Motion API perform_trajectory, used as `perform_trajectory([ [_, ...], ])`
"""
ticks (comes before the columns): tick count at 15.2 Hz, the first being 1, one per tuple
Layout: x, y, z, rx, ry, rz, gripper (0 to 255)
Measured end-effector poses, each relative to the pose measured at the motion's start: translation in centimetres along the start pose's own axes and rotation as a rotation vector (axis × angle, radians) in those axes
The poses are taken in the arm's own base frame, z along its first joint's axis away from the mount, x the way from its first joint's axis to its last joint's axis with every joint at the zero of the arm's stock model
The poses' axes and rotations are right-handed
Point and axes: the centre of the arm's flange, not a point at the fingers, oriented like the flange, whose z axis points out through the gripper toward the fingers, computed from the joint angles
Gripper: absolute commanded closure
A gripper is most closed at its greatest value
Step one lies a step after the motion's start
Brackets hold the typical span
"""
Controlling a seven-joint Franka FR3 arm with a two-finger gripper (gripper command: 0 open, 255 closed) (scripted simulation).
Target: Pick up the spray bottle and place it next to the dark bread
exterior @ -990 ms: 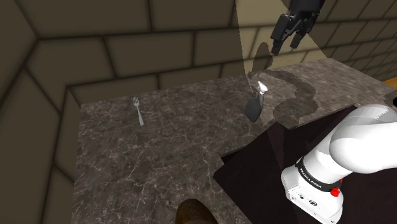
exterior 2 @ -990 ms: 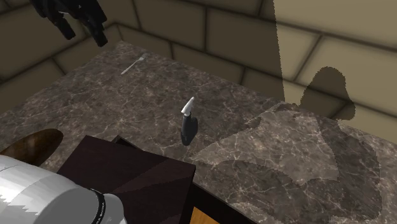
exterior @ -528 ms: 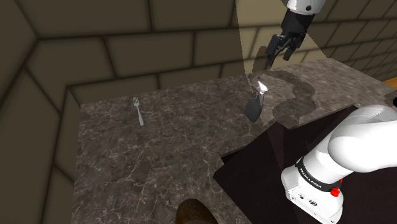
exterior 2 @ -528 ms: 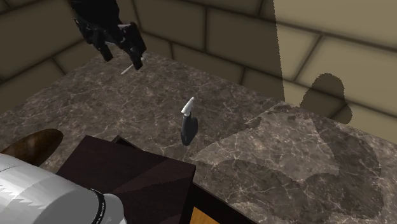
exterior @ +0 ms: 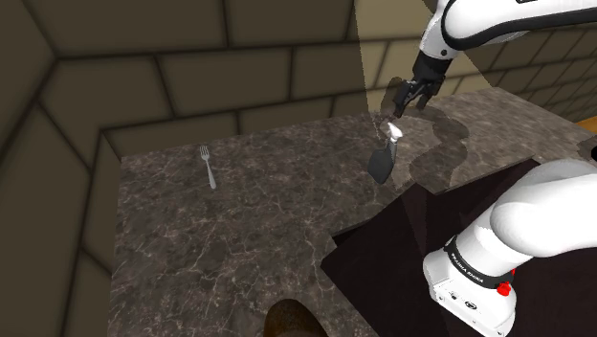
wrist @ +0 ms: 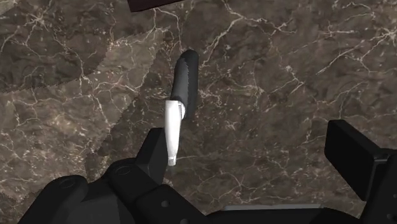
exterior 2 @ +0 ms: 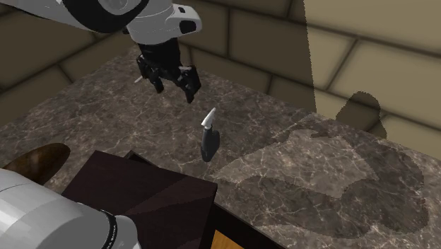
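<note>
- dark marbled table [exterior: 239,239] tucked into a corner of big tan block walls [exterior: 191,67], pretty dim overall, with a lighter patch on the side where the arm is
- spray bottle [exterior: 381,158] stands on the table just past the corner of the dark box stand [exterior: 402,249]. it has a dark body with a white head on top
- second exterior view has the same bottle [exterior 2: 209,141] out on the marble, nothing touching it
- white arm [exterior: 497,24] reaches in over it, and the black jaws are spread apart and holding nothing, hanging in the air above the bottle's head and a bit behind it
- from the wrist view you look down along the bottle [wrist: 184,79]. the white head sits close by one finger [wrist: 156,149] but isn't clasped, and the other finger is way off to the far side
- dark bread [exterior: 292,321] is down at the near edge of the table in the shoulder view, well apart from the bottle. it also shows at the second exterior view's left [exterior 2: 35,161]
- fork [exterior: 207,165] lies flat on the marble, off toward the shoulder view's left, well away from everything else
</note>
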Motion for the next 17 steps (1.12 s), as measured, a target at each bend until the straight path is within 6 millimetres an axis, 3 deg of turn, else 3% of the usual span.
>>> perform_trajectory([
  [8,3.2,5.7,7.8,0.014,0.003,0.019,0],
  [11,3.5,6.3,10.3,0.015,0.004,0.021,0],
  [17,3.5,6.3,13.0,0.015,0.005,0.021,0],
])
